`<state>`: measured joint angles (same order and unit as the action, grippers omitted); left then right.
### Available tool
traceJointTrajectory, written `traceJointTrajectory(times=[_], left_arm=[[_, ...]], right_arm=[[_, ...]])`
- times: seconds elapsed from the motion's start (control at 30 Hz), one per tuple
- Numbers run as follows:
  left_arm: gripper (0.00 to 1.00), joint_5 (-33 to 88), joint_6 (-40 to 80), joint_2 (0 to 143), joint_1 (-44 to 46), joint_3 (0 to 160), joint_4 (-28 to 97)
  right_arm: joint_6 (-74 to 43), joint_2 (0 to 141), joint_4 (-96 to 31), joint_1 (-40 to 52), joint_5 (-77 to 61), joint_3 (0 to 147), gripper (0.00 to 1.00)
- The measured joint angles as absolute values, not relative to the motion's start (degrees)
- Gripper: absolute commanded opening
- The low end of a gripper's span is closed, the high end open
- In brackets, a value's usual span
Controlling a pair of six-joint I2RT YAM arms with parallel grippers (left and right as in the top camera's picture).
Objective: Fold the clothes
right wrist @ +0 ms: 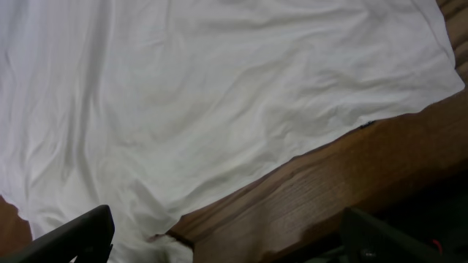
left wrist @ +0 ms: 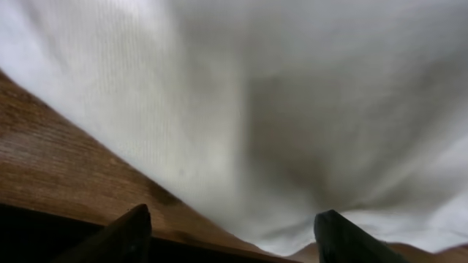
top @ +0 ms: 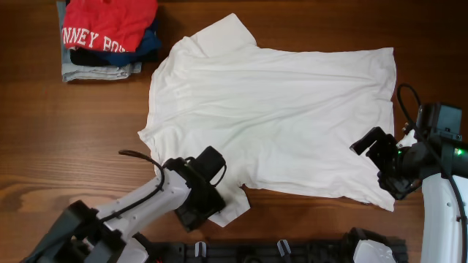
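Left gripper (top: 213, 201) hovers, fingers spread wide, over the near sleeve of the white T-shirt (top: 278, 117), which lies flat across the middle of the table (top: 73, 146); the right gripper (top: 382, 166) hangs even wider over the near hem corner. For a clean fold, both should probably pinch that near edge low, then lift and carry it across together.

Bright, even light overhead; T-shirt (left wrist: 292, 109) blurred and shadowed in left wrist view.
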<state>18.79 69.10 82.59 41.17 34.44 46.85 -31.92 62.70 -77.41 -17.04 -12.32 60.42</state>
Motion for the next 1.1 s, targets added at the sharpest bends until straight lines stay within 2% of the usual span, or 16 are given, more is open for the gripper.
traceJointTrajectory(times=[0.03,0.1,0.13,0.3,0.4,0.63,0.8,1.07,1.1], left_arm=[[0.31,18.96,68.97,82.76,41.21,34.44,46.85],[0.16,19.09,69.47,82.81,41.21,34.44,46.7],[0.13,19.09,69.41,82.83,41.21,34.44,46.44],[0.12,19.03,69.54,82.83,41.21,34.44,46.17],[0.04,19.05,69.52,82.83,41.21,34.44,46.19],[0.04,19.0,69.36,82.83,41.21,34.44,46.19],[0.04,19.0,69.36,82.83,41.21,34.44,46.19],[0.04,19.0,69.36,82.83,41.21,34.44,46.19],[0.04,19.0,69.36,82.85,41.21,34.44,46.19]], right_arm=[[-33.47,62.7,-77.38,-17.04,-10.83,60.2,1.0],[-36.42,62.7,-76.66,-17.04,-8.38,58.37,1.0],[-38.17,62.76,-75.7,-17.04,-7.31,56.1,1.0],[-44.8,66.96,-70.81,-17.04,-6.13,47.24,1.0],[-49.84,68.38,-70.57,-17.04,-4.19,46.3,1.0],[-58.41,68.82,-70.54,-17.72,2.28,46.09,1.0],[-58.92,69.54,-66.52,-23.07,3.81,42.63,1.0],[-60.62,77.56,-60.75,-24.21,4.6,40.97,1.0],[-61.08,78.94,-60.31,-24.21,4.62,40.91,0.92]])
